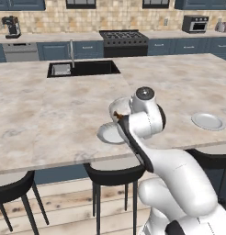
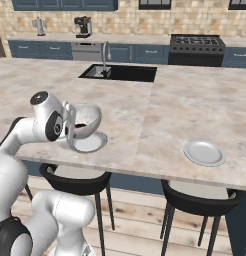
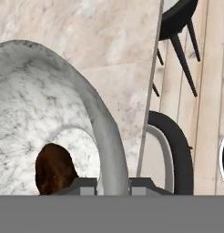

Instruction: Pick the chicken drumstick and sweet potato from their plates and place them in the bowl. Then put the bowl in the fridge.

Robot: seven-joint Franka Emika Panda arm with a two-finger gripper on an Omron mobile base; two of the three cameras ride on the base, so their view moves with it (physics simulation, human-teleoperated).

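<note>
The white, grey-mottled bowl (image 1: 120, 105) (image 2: 88, 115) (image 3: 36, 109) hangs tilted above the counter's near edge. My gripper (image 3: 113, 185) (image 2: 75, 132) is shut on its rim, one finger inside and one outside. A dark brown piece of food (image 3: 53, 169) (image 1: 117, 115) lies in the bowl; whether it is the chicken drumstick or the sweet potato I cannot tell. One bare plate (image 1: 108, 134) (image 2: 91, 143) sits right under the bowl. The other bare plate (image 1: 207, 121) (image 2: 204, 152) lies further right. The fridge is out of view.
Black stools (image 1: 114, 174) (image 2: 201, 201) (image 3: 174, 150) stand under the counter's near edge (image 1: 50, 163). A sink (image 1: 82, 69) (image 2: 120, 73) is set into the counter's far side. A stove (image 1: 124, 42) stands against the back wall.
</note>
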